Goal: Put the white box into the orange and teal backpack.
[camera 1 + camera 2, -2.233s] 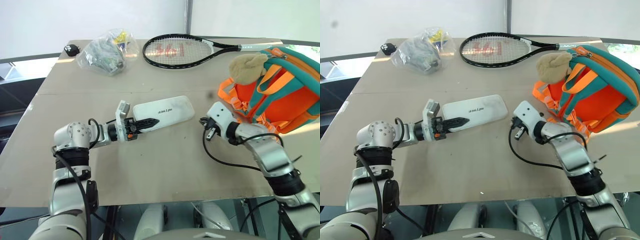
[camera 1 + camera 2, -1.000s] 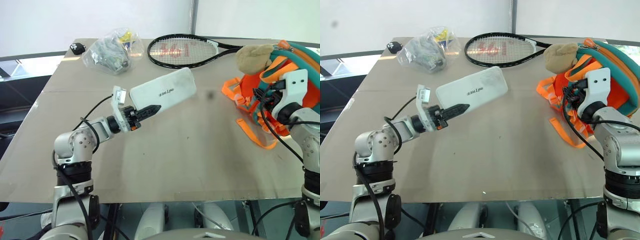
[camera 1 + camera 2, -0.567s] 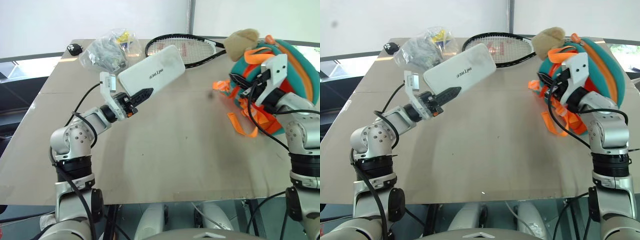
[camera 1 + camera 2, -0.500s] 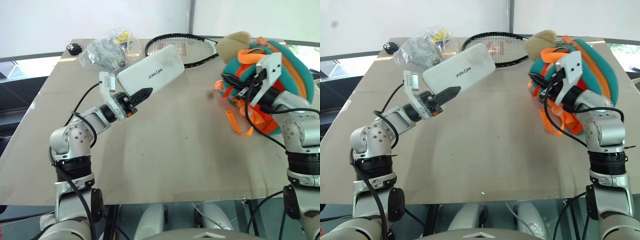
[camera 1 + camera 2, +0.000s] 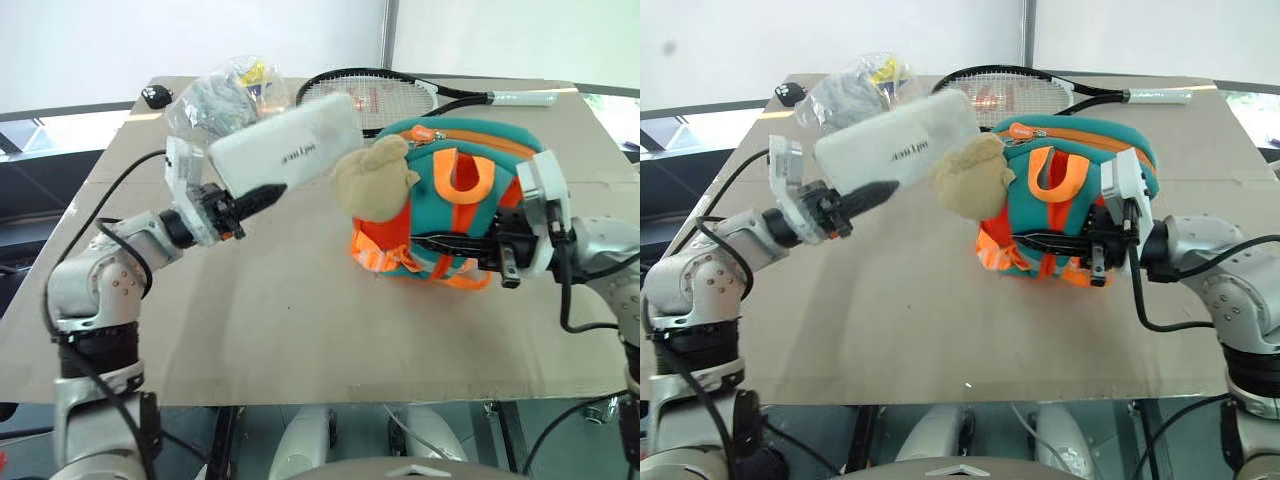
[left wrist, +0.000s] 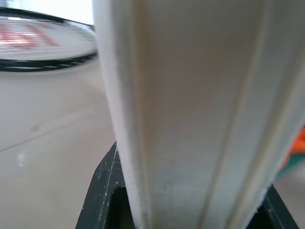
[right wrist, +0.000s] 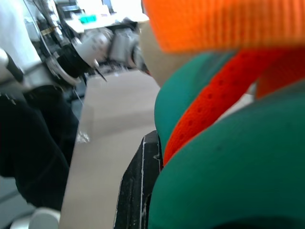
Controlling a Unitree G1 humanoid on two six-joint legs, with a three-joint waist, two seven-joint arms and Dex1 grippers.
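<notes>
Small dark lettering on the white box [image 5: 285, 150], unreadable.

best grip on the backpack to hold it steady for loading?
Likely the orange top loop of the orange and teal backpack, from above: it stands free beside the zipper. The right gripper is already clamped low on the front strap; the left gripper carries the white box.

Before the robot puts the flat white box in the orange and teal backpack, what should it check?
1. Flat white box held off the table by left gripper: ok.
2. Orange and teal backpack held by right gripper on its straps: ok.
3. Backpack on the brown table: ok.
4. Backpack zip open: cannot tell.
5. Tan plush toy out of the box's way: not ok, it hangs between box and backpack.
</notes>
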